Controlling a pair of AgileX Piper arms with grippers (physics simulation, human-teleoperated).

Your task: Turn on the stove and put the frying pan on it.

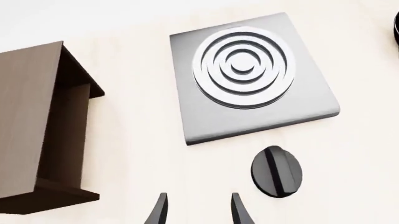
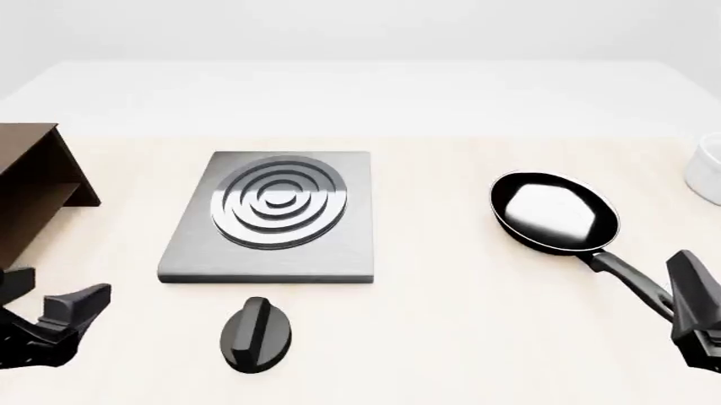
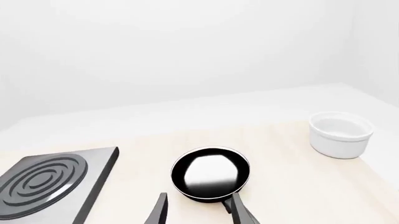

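Observation:
The grey stove (image 2: 270, 215) with silver burner rings lies left of centre, and its black oval knob (image 2: 257, 335) lies just in front of it. The black frying pan (image 2: 555, 213) rests on the table at the right, with its handle (image 2: 631, 283) pointing towards my right gripper (image 2: 696, 308). That gripper is open and empty just behind the handle's end. My left gripper (image 2: 51, 308) is open and empty, left of the knob. In the left wrist view the knob (image 1: 277, 171) lies beside the open fingers (image 1: 160, 210). In the right wrist view the pan (image 3: 210, 173) lies ahead of the open fingers (image 3: 240, 211).
A brown wooden shelf (image 2: 29, 202) stands at the left edge, beside the stove. A white bowl (image 2: 707, 173) stands at the right edge, beyond the pan, and also shows in the right wrist view (image 3: 341, 134).

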